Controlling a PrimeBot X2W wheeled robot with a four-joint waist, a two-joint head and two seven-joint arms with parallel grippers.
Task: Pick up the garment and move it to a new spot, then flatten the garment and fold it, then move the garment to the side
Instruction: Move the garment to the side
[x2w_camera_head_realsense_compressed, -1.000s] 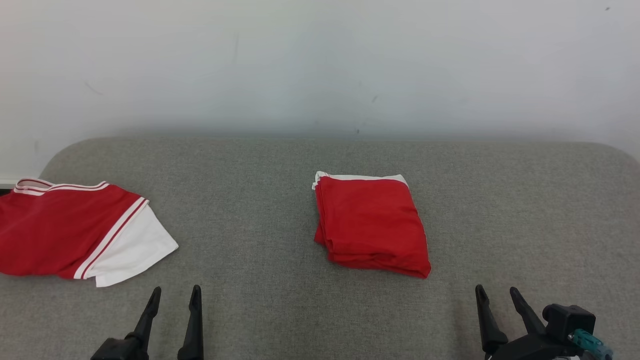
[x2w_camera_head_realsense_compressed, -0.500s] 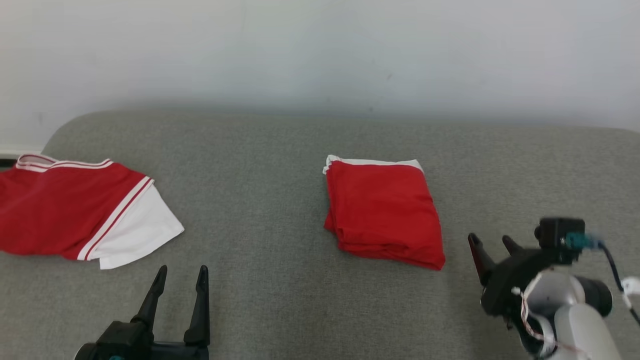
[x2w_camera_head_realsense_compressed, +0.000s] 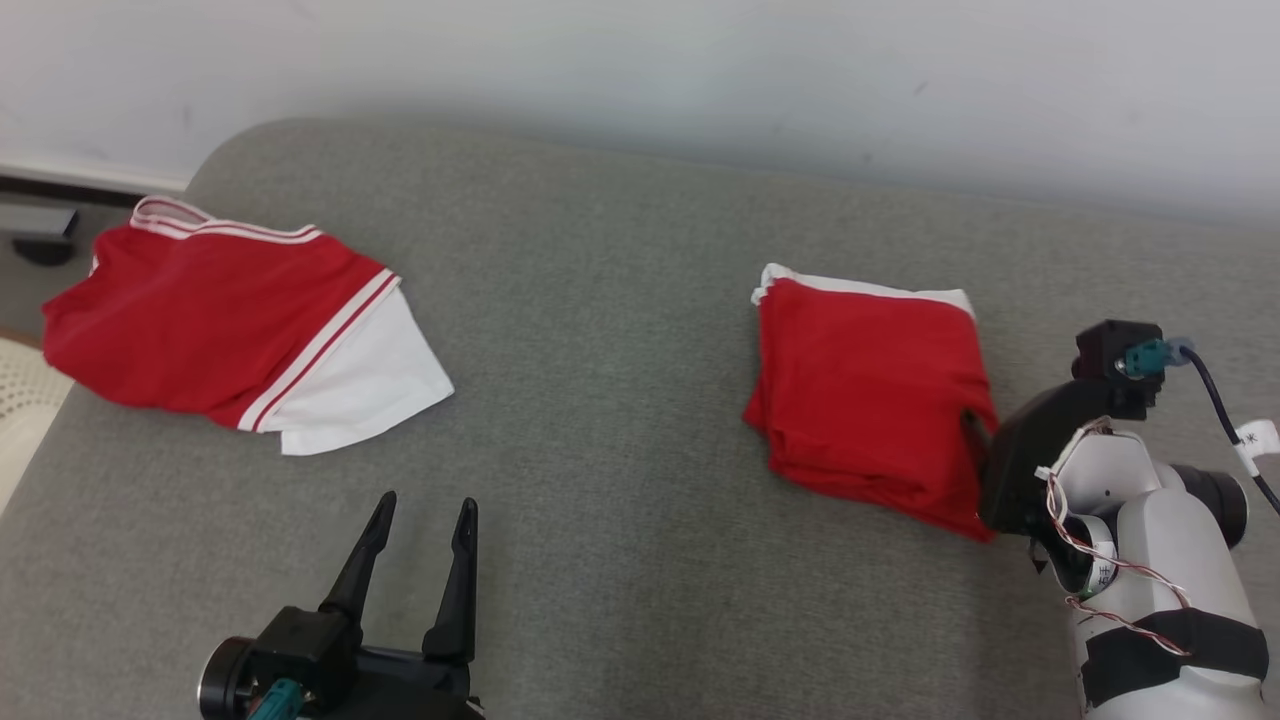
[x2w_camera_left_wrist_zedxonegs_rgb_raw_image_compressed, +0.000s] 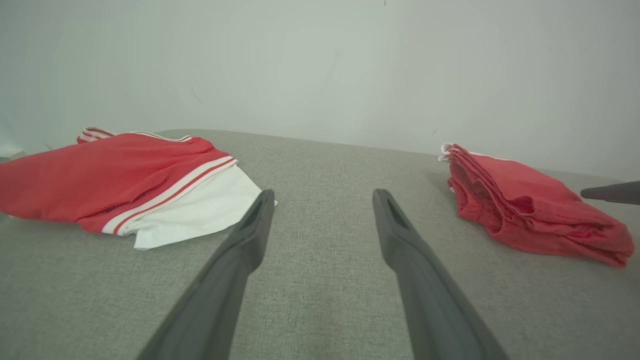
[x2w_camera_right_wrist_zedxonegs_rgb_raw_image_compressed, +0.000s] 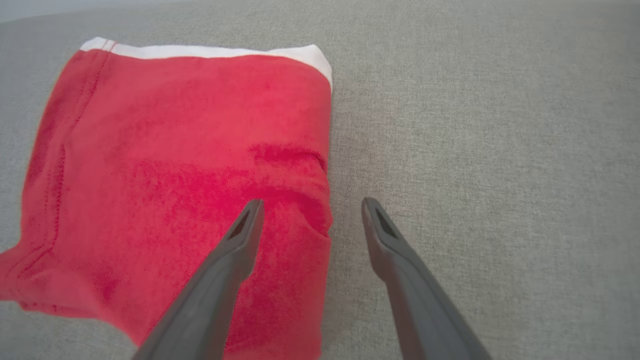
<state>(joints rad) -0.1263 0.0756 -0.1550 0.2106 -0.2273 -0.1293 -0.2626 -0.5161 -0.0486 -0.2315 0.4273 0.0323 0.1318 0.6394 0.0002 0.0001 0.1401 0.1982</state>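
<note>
Red jersey T-shirt with a white short sleeve and red-white striped trim (x2w_camera_head_realsense_compressed: 220, 320) lies loose and unfolded at the far left of the grey woven fabric surface (x2w_camera_head_realsense_compressed: 620, 300), sleeve pointing toward the middle, collar trim at the back edge. No number visible from these angles. Left gripper (x2w_camera_head_realsense_compressed: 428, 500) sits low at the near left, two dark fingers spread apart, nothing between them, over bare grey fabric, near the sleeve but apart from it; the left wrist view shows the shirt (x2w_camera_left_wrist_zedxonegs_rgb_raw_image_compressed: 100, 180) ahead and to its left. Folded plain red garment with a white edge strip (x2w_camera_head_realsense_compressed: 860, 390) sits right of centre, well apart from the shirt. Right gripper (x2w_camera_right_wrist_zedxonegs_rgb_raw_image_compressed: 311, 201) has its fingers apart, straddling that folded garment's right edge: one finger over red cloth, the other over grey fabric. Cannot tell if it touches the cloth. Pale forearm (x2w_camera_head_realsense_compressed: 1150, 560) with loose wiring at lower right. White wall (x2w_camera_head_realsense_compressed: 640, 60) behind.
</note>
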